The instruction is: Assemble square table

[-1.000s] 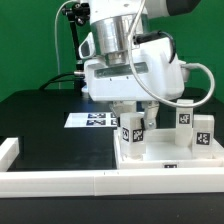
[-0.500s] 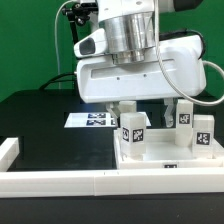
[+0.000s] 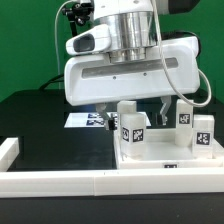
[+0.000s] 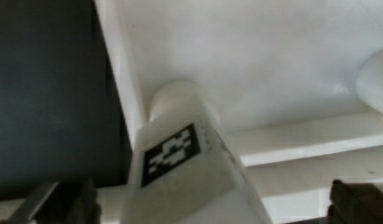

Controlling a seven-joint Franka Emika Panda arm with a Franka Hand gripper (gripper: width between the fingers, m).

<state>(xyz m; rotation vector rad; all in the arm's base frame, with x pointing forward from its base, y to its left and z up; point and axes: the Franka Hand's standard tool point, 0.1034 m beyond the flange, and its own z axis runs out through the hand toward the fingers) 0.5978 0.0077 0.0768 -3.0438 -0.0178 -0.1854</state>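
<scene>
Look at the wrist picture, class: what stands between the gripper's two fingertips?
A white tagged post stands in the gap between the open gripper's fingers, on the white slab. The wrist view shows this; neither finger touches it.

Exterior view: bright, even illumination, apparently from overhead. The large white square plastic slab (image 3: 165, 152) and the white arm housing run close to overexposed, with little surface detail. The matte black worktop (image 3: 50, 125) shows no glare. Soft shadow lies under the arm at about 9 o'clock from the slab. Resolution low; tag patterns coarse.

Wrist view: soft overall. The small white tagged post (image 4: 184, 150) is blurred, as are the dark fingertips (image 4: 63, 203) of the hand.
</scene>
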